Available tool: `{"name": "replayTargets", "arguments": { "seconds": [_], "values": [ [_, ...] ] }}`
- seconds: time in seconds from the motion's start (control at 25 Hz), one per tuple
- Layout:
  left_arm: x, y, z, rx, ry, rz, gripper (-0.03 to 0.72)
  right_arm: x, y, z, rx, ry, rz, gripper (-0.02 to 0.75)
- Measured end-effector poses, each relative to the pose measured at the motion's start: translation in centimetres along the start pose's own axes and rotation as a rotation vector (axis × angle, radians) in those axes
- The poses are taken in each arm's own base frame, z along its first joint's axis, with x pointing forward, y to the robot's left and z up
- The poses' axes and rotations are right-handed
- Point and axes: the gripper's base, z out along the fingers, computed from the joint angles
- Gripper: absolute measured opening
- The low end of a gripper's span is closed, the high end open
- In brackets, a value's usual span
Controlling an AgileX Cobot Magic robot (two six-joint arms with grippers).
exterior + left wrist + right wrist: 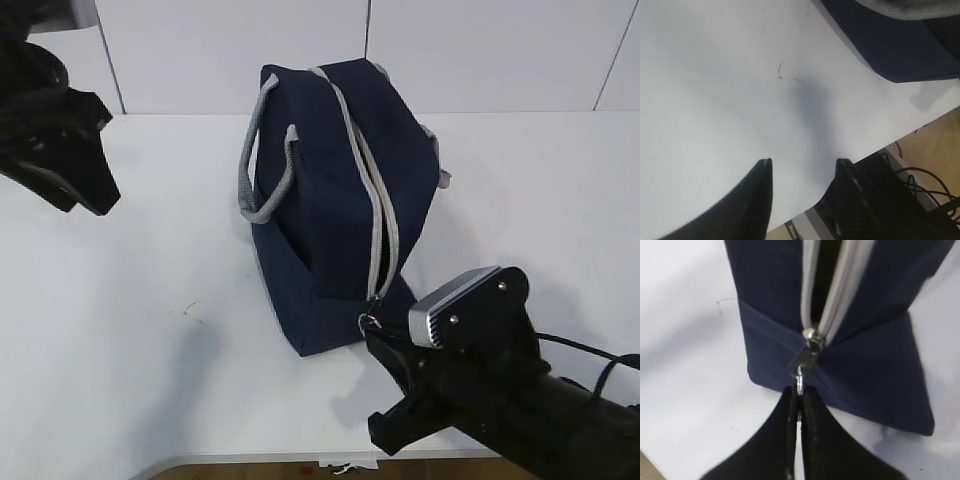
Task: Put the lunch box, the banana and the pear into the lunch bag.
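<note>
— While the lunch bag [335, 200] stands upright in the middle of the white table [150, 350], where is the right gripper [372, 335]?

— Down at the bag's near end, low by the table edge. In the right wrist view its two black fingers [790, 415] are pressed together with the metal ring pull [799, 385] pinched between their tips. The pull hangs from the slider at the bottom end of the grey zipper [378, 200].

— Is the zipper done up?

— From the wrist camera there's a dark gap between the two grey tapes above the slider, so it looks parted there. How far up that goes, I can't say.

— And the left gripper [802, 167]?

— Off to the left, well apart from the bag, raised above bare table. Its fingers stand apart with nothing between them.

— The handles?

— One grey webbing handle [262, 160] loops out over the bag's left side.

— Lunch box, banana, pear?

— I can't spot them from here.
</note>
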Motion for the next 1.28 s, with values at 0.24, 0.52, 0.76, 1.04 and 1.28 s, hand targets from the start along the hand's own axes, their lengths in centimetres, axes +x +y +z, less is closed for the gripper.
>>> {"name": "replayTargets", "arguments": {
  "seconds": [0.24,0.52,0.76,1.04,1.28],
  "values": [
    [0.0,-0.1,0.0,0.012,-0.001,-0.004,0.313,-2.2,0.0,-2.1,-0.014,-0.027,0.018,0.001],
    [0.0,-0.2,0.0,0.02,-0.002,-0.007,0.312,-4.9,0.1,-4.6,-0.035,-0.051,0.04,0.001],
    [-0.1,-0.5,0.0,0.057,-0.007,-0.02,0.309,-8.0,0.4,-5.4,-0.054,-0.074,0.023,0.001],
    [-0.1,-1.0,0.0,0.08,-0.007,-0.02,0.309,-12.2,0.9,-4.8,-0.07,-0.117,-0.028,0.001],
    [0.1,-3.2,0.5,0.098,0.011,0.046,0.309,-14.9,1.2,-4.5,-0.071,-0.173,-0.078,0.001]
  ]
}}
